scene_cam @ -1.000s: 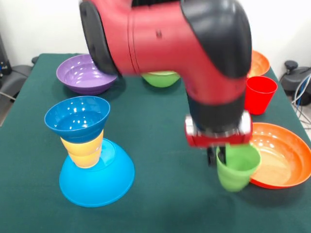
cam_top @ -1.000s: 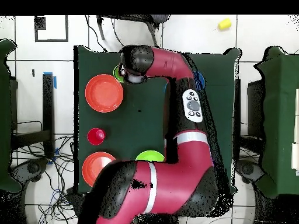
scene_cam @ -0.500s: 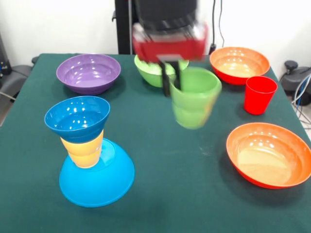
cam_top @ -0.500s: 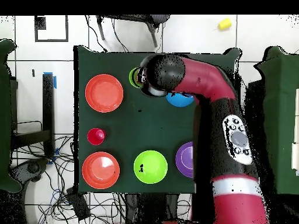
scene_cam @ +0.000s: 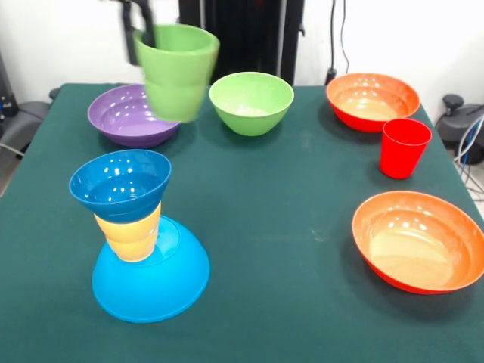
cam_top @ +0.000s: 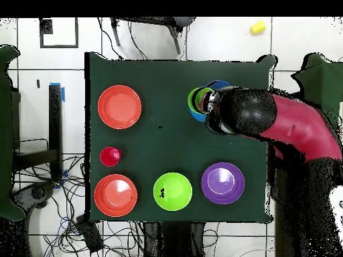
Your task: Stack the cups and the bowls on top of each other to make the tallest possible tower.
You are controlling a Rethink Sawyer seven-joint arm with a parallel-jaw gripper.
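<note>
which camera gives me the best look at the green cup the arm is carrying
The front view: the green cup shows whole, rim and side, gripped at its rim by the gripper and lifted above the table. The overhead view shows only part of its rim beside the arm.

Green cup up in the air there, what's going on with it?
The gripper is carrying the green cup by its rim, high above the table, over the tower. The tower so far is a light-blue bowl upside down, a yellow cup and a dark-blue bowl on top. The red cup, green bowl and two orange bowls sit unstacked.
</note>
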